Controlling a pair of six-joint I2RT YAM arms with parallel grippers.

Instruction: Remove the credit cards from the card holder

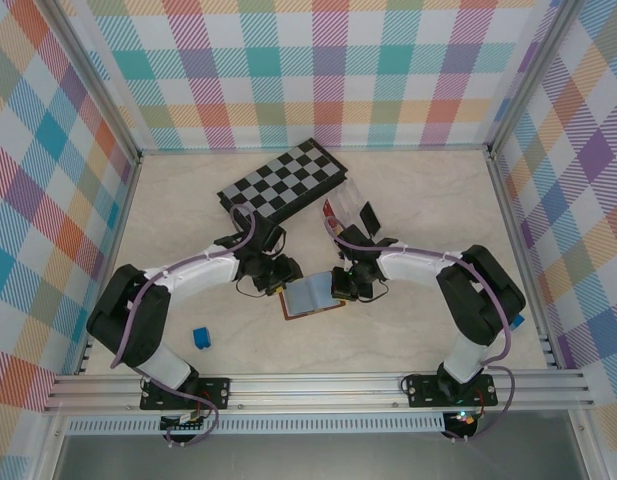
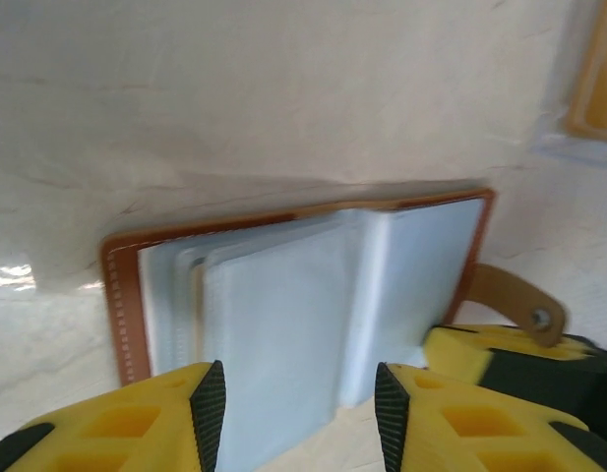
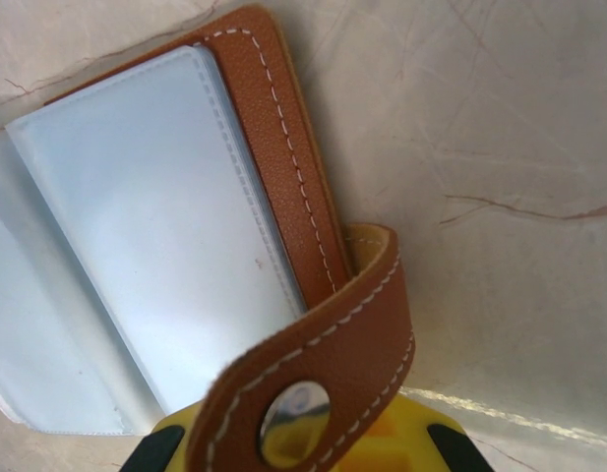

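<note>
Brown leather card holder lies open on the pale table near the middle, pale blue-grey sleeves up, nearer than the folded black-and-grey chessboard. My left pincer stands at its left edge, yellow fingers apart over the sleeves. My right pincer is at its right edge, fingers together, the snap tab draped across them; whether it is pinched, I cannot tell.

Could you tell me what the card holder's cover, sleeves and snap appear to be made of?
Cover: likely leather, matte tan, grained, white stitching. Sleeves: seemingly soft plastic, pale blue-grey, slightly glossy, layered. Snap: metal, by its mirror shine.
</note>
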